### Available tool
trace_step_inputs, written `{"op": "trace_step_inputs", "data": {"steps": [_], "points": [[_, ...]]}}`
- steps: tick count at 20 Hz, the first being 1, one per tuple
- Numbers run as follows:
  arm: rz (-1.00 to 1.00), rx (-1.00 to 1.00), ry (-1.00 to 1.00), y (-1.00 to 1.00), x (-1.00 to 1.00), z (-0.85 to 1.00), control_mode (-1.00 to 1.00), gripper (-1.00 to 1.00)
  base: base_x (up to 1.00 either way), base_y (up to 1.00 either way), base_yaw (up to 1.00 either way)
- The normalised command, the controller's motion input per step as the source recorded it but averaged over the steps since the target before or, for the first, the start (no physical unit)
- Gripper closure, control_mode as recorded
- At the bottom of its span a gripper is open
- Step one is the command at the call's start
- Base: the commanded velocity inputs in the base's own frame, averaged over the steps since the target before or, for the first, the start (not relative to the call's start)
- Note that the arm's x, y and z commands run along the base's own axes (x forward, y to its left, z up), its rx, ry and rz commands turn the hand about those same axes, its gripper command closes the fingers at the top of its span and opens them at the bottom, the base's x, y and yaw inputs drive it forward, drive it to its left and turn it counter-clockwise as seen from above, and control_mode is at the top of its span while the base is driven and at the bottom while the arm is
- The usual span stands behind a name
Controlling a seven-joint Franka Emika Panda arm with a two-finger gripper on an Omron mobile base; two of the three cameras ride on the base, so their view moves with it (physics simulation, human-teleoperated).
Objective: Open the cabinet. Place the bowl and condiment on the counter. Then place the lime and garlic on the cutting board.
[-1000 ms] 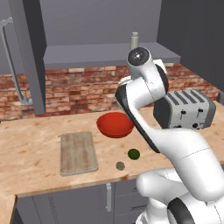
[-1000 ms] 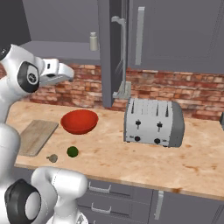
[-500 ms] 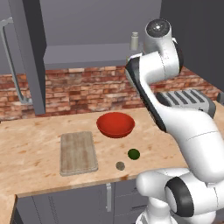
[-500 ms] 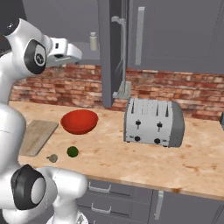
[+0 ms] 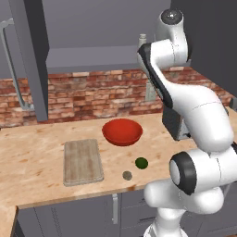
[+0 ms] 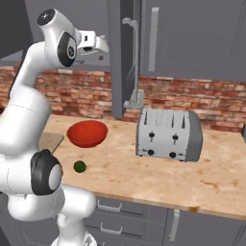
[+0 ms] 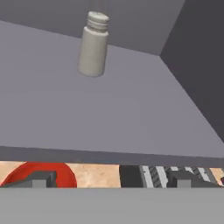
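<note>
the red bowl (image 5: pixel 122 131) already sits on the counter (image 5: pixel 32 152). the gripper (image 6: pixel 101 47), jaws spread wide and empty, faces the open cabinet (image 7: pixel 131 109). it should probably level, centre on the upright condiment (image 7: pixel 93 43) far back on the shelf, then reach in straight.

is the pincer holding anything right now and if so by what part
Nothing is held. The pincer is open and empty, its fingertips apart at the front edge of the cabinet shelf, short of the condiment bottle standing on it.
</note>
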Motion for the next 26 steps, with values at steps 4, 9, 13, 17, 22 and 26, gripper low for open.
{"op": "trace_step_inputs", "data": {"steps": [4, 9, 13, 17, 22, 26], "points": [[0.20, 0.01, -0.15, 0.00, 0.88, 0.00, -1.00, -1.00, 0.00, 0.00, 0.00], [0.07, 0.00, -0.12, 0.00, 0.47, 0.02, -1.00, -1.00, 0.00, 0.00, 0.00], [0.01, 0.00, -0.02, 0.03, 0.36, 0.13, -1.00, -1.00, 0.00, 0.00, 0.00], [0.00, 0.00, 0.00, 0.00, 0.40, 0.09, -1.00, -1.00, 0.00, 0.00, 0.00], [0.01, 0.03, 0.00, 0.07, 0.48, 0.12, -1.00, -1.00, 0.00, 0.00, 0.00], [0.01, 0.09, 0.00, 0.08, 0.42, 0.00, -1.00, -1.00, 0.00, 0.00, 0.00]]}}
